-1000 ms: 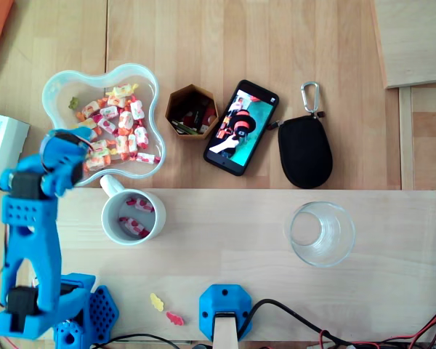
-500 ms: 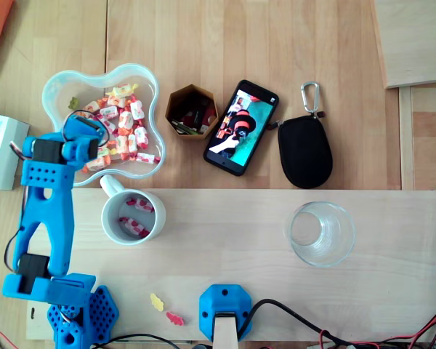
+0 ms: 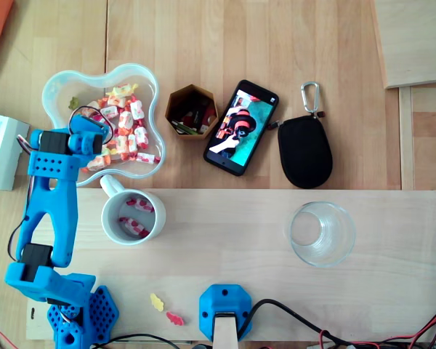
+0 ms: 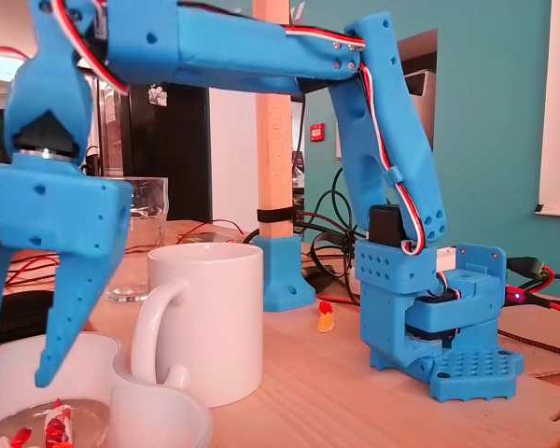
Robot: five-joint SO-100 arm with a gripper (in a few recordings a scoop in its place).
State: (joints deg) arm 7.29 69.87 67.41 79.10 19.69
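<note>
Now gripper [image 4: 17, 371] part open above bowl [image 4: 154, 418]; candies [image 4: 54, 422] right below, mug [image 4: 210, 317] beside. Best drop straight, pinch one candy, miss rim.

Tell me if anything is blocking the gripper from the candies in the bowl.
Nothing visible does. In the fixed view the open gripper hangs right above the candies in the clear bowl, with only air between them. The white mug stands beside the bowl, off to the right.
</note>
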